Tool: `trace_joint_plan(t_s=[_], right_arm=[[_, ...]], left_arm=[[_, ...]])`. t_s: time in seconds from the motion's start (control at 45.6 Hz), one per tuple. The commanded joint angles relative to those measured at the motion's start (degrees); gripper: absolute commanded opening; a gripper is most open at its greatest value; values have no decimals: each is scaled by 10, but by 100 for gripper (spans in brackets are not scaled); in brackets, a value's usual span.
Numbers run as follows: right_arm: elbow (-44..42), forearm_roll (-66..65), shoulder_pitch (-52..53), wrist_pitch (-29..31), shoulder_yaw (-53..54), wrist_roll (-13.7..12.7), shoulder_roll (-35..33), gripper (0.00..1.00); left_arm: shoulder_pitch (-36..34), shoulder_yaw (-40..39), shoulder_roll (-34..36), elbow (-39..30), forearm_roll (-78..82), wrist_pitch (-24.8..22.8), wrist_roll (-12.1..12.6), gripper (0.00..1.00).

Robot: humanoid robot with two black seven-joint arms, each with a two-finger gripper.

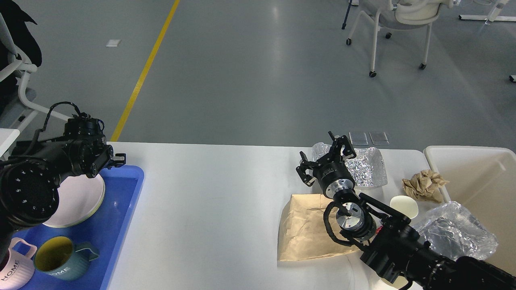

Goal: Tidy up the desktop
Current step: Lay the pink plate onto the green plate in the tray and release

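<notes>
A wide bare stretch of the counter [209,201] is lying open between the blue tray [121,225] and the paper bag [306,229]. Foil [367,165], crumpled paper [423,185], a cup [404,206] and the bin [475,181] are crowding the right end; plate [76,201] and mugs [60,257] are filling the tray.

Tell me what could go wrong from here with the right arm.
The open right gripper hovers beside the foil tray; thin foil may crumple or slide off the desktop's far edge. The forearm hangs over the brown paper bag and near the paper cup, and could drag either.
</notes>
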Motion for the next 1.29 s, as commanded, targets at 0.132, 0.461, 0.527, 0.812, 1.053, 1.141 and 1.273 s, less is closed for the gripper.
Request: trace_joint_plan(t_s=[0.132, 0.461, 0.527, 0.812, 1.053, 1.141, 1.273], right_arm=[[0, 1, 0, 0, 0, 0, 0, 100], [0, 0, 0, 0, 0, 0, 0, 100], [0, 0, 0, 0, 0, 0, 0, 100], [0, 0, 0, 0, 0, 0, 0, 100], [0, 0, 0, 0, 0, 0, 0, 100], [0, 0, 0, 0, 0, 0, 0, 100], [0, 0, 0, 0, 0, 0, 0, 100]], left_arm=[[-35, -51, 63, 1, -11, 77, -7, 91], [-10, -172, 145, 1, -98, 152, -71, 95], [8, -203, 157, 1, -118, 157, -129, 95], [50, -225, 189, 40, -125, 186, -567, 96], [114, -372, 183, 42, -131, 210, -588, 96], [132, -456, 182, 42, -130, 220, -588, 96], [135, -551, 179, 42, -129, 223, -586, 96]])
